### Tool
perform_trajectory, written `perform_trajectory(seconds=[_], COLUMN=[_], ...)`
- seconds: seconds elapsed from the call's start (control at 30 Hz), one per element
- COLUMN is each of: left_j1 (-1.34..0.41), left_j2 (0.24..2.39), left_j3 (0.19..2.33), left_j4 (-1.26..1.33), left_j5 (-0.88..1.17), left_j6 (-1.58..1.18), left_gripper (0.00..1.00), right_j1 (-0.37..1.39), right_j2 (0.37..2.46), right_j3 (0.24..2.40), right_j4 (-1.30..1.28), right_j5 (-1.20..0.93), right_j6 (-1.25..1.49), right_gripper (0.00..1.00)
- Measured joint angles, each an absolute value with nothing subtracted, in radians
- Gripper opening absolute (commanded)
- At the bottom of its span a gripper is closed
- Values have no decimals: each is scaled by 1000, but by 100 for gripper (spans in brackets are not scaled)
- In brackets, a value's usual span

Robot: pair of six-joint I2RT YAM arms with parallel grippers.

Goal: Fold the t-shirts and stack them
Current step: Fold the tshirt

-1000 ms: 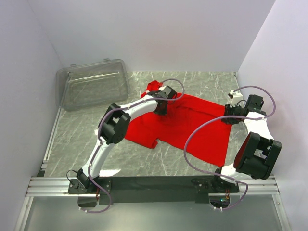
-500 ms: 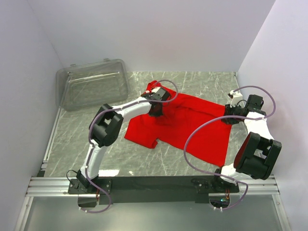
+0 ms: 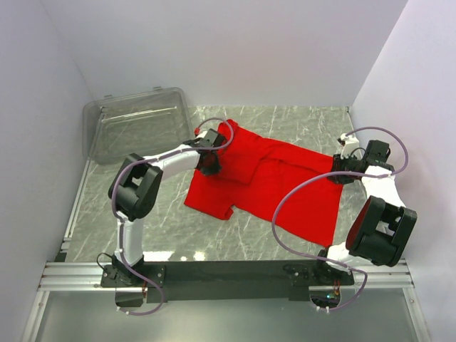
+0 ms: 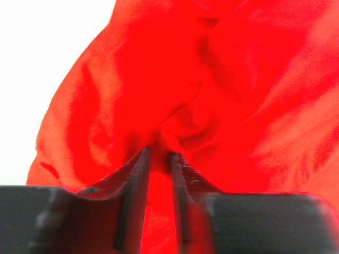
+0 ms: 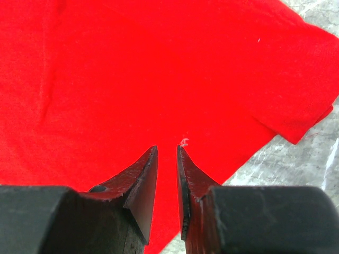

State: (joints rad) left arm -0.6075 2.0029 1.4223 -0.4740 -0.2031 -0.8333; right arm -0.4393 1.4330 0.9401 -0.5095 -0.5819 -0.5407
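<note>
One bright red t-shirt (image 3: pixel 285 189) lies spread over the middle and right of the marble table. Near its far left part, my left gripper (image 3: pixel 209 162) is letting go of a bunched fold of the cloth. In the left wrist view the red fabric (image 4: pixel 212 79) gathers into a pinch at the tips of the left gripper (image 4: pixel 159 154). My right gripper (image 3: pixel 340 171) hovers over the shirt's right edge. Its jaws (image 5: pixel 167 149) stand a little apart over flat red cloth (image 5: pixel 132 69), with nothing between them.
A clear plastic bin (image 3: pixel 135 125) stands at the back left, partly off the marble. Bare grey marble (image 3: pixel 135 206) shows left of the shirt and along the front. White walls close in on three sides. A sleeve hem (image 5: pixel 302 114) lies beside bare table.
My left gripper has moved left along the back of the shirt, dragging a fold of red cloth with it. The right arm has not moved.
</note>
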Motion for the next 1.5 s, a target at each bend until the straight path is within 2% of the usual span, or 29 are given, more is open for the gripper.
perform_trajectory(seconds=[0.07,0.13,0.37,0.57,0.77,0.97,1.13,1.33,1.5], left_j1=[-598,-597,-602,-581,-417,-330,-334,-340,-373], left_j2=[1991,1974,1858,1662,1451,1444,1589,1932,2189], left_j3=[1393,1367,1286,1172,949,852,1034,1470,1777], left_j4=[-471,-467,-414,-339,-263,-207,-127,-9,-21], left_j5=[-193,-178,-120,-108,-62,28,158,344,387], left_j6=[-835,-833,-807,-753,-754,-718,-668,-675,-705], left_gripper=[45,62,63,71,72,71,67,67,65], right_j1=[-439,-439,-439,-440,-426,-351,-297,-298,-298], right_j2=[1433,1433,1432,1416,1370,1297,1276,1291,1333], right_j3=[938,932,924,925,920,876,853,859,896], right_j4=[-509,-508,-513,-633,-816,-848,-800,-685,-590], right_j5=[-585,-588,-597,-670,-694,-634,-596,-578,-526], right_j6=[-541,-541,-553,-739,-1003,-1076,-957,-718,-510], right_gripper=[28,28,29,33,37,36,36,35,35])
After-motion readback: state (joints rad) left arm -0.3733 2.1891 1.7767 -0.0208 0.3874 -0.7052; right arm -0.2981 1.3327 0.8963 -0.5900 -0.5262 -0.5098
